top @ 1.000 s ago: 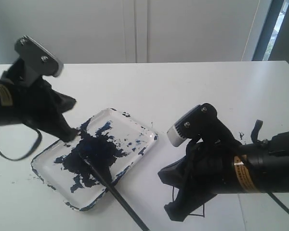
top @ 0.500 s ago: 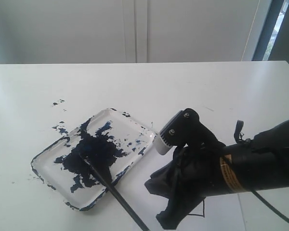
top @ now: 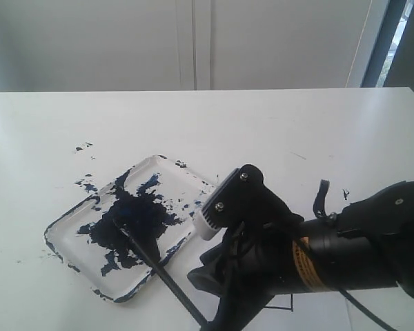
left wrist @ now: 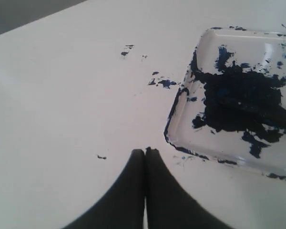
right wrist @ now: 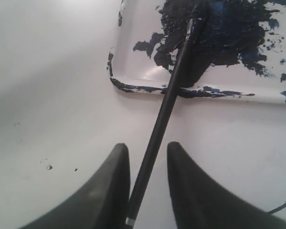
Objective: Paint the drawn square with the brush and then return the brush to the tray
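The clear tray (top: 69, 224), smeared with dark blue paint, sits at the table's left. The black brush (top: 167, 279) lies with its tip in the paint and its handle slanting over the tray's near rim onto the table. My right gripper (top: 223, 316) stands open at the handle's low end. In the right wrist view the brush (right wrist: 168, 107) runs between the two fingers of the right gripper (right wrist: 147, 149), close to one of them, up to the tray (right wrist: 133, 71). My right arm hides most of the drawn square; one thin line (top: 281, 308) shows. My left gripper (left wrist: 145, 151) is shut and empty, well away from the tray (left wrist: 177, 114).
Dark paint specks (top: 83, 147) dot the table left of the tray, and more specks (left wrist: 162, 82) show in the left wrist view. A white wall stands behind the table's far edge (top: 207, 90). The right arm's black body (top: 345, 255) fills the lower right.
The left arm has pulled away from the tray and out of the exterior view. The right gripper has moved left and down to the brush handle. The brush and tray have not moved.
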`<state>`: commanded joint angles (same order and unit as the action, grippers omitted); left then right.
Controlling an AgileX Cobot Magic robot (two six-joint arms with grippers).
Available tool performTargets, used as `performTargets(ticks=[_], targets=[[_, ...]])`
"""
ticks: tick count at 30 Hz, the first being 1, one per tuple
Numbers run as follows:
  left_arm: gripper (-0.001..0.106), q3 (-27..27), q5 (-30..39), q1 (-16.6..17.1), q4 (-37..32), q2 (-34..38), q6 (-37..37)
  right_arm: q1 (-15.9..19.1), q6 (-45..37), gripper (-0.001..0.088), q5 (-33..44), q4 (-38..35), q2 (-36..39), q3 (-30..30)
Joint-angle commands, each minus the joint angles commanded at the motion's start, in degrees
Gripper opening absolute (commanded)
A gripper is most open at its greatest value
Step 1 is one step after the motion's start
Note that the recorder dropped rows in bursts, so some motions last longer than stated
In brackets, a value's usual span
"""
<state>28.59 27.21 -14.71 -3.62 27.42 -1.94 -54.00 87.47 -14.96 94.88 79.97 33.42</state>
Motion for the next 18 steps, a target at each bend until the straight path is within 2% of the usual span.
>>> performTargets(ticks=[7,10,18], targets=[[0.0,-2.0,1.7,0.0,1.9,-6.4,0.0,-8.1,0.0,0.0272,9.1,-8.1,4.4,0.0],[0.0,-2.0,2.7,0.0,1.9,-7.5,-0.3,-10.8,0.0,0.0272,13.7,-8.3,7.0,0.6],[0.0,-2.0,2.8,0.0,2.8,-8.0,-0.7,-15.3,0.8,0.0272,25.1,-9.2,8.9,2.4]])
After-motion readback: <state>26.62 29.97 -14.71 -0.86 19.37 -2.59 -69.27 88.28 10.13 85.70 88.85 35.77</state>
